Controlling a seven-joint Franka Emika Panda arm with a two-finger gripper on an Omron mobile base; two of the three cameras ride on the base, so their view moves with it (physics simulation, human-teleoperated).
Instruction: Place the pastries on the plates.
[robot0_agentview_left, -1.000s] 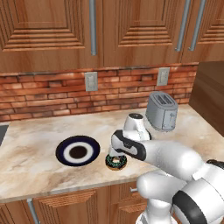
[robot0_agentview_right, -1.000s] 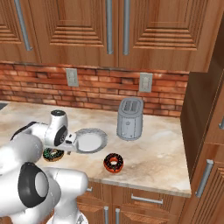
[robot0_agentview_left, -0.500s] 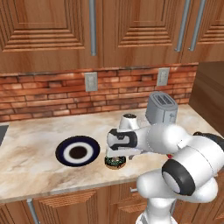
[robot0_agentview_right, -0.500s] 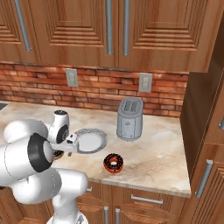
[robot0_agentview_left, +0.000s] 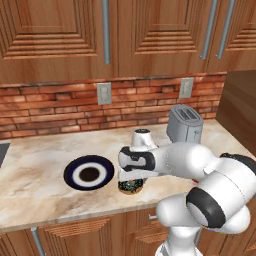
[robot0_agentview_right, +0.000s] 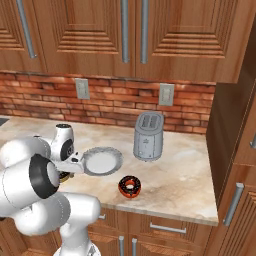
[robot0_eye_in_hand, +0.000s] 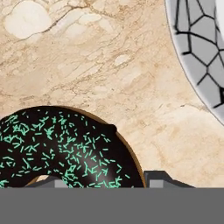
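Two ring donuts, two round plates, one gripper on the marble counter (robot0_agentview_left: 35, 187).
The chocolate donut with teal sprinkles (robot0_eye_in_hand: 65, 151) lies on the counter directly under the gripper (robot0_agentview_left: 131, 179), between the navy plate with a white ring (robot0_agentview_left: 89, 173) and the pale grey ribbed plate (robot0_agentview_right: 102, 161). The red-orange donut with dark icing (robot0_agentview_right: 129, 186) sits apart, near the counter's front edge. Jaw opening cannot be told. One silver toaster (robot0_agentview_right: 148, 135) stands behind.
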